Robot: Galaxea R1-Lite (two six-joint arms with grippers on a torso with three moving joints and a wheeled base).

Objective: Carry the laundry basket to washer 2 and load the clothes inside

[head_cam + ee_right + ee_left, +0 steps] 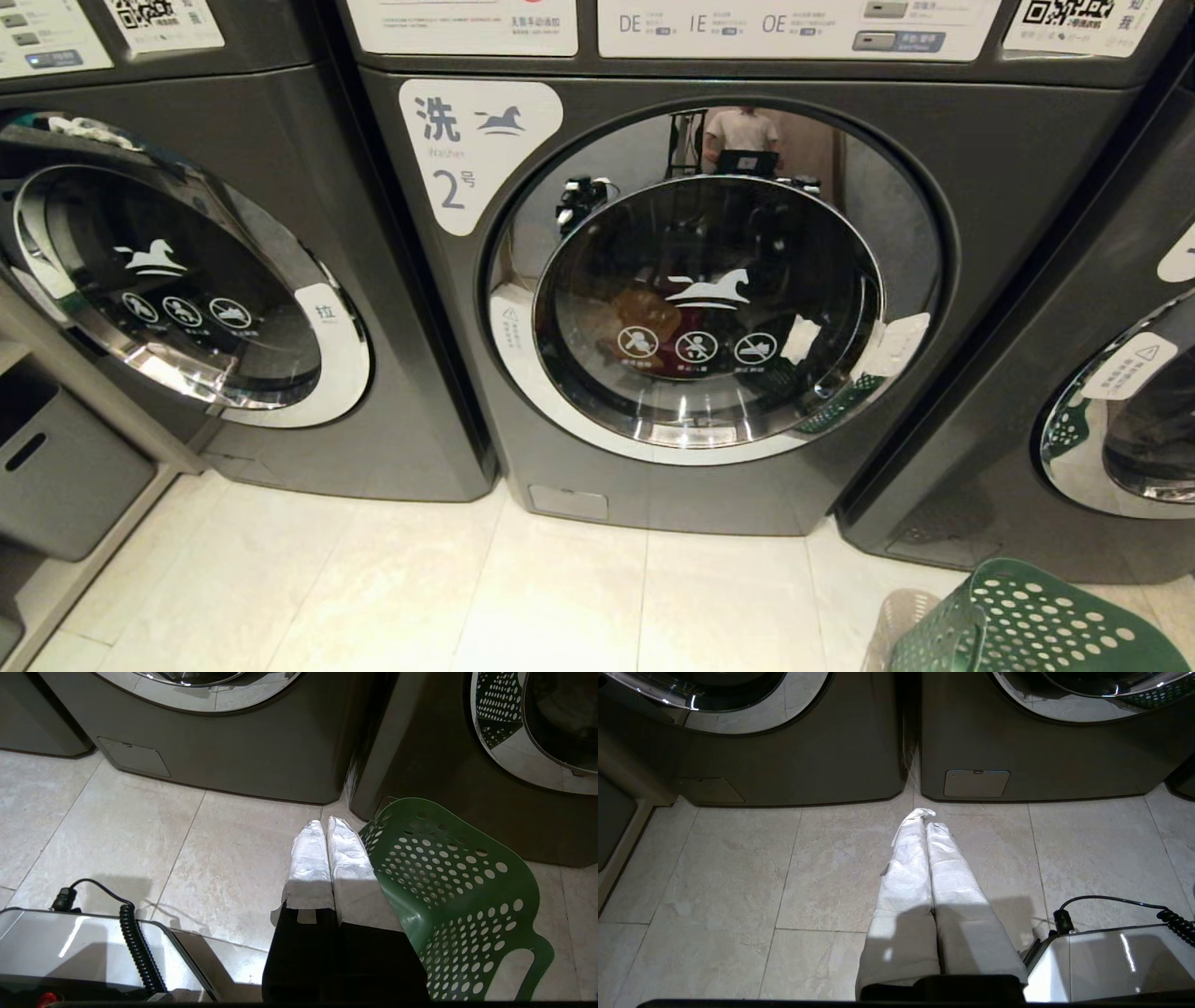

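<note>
While washer 2 keeps its chrome-rimmed door closed, clothes show behind glass; laundry basket stands beside the pressed-together right gripper; left gripper is also pressed together.

Each gripper has two long fingers wrapped in white, crinkly tape or cloth. On the left gripper the wrap ends in a small loose flap at the tip, in the middle of the frame. The right gripper has neater white wraps, with a little tab of tape low down where the white stops. Behind the fingers both grippers turn into black blocks at the bottom of the frame. A shiny silver body part sits in the lower left, with a black curly cable and a black plug on it.
</note>
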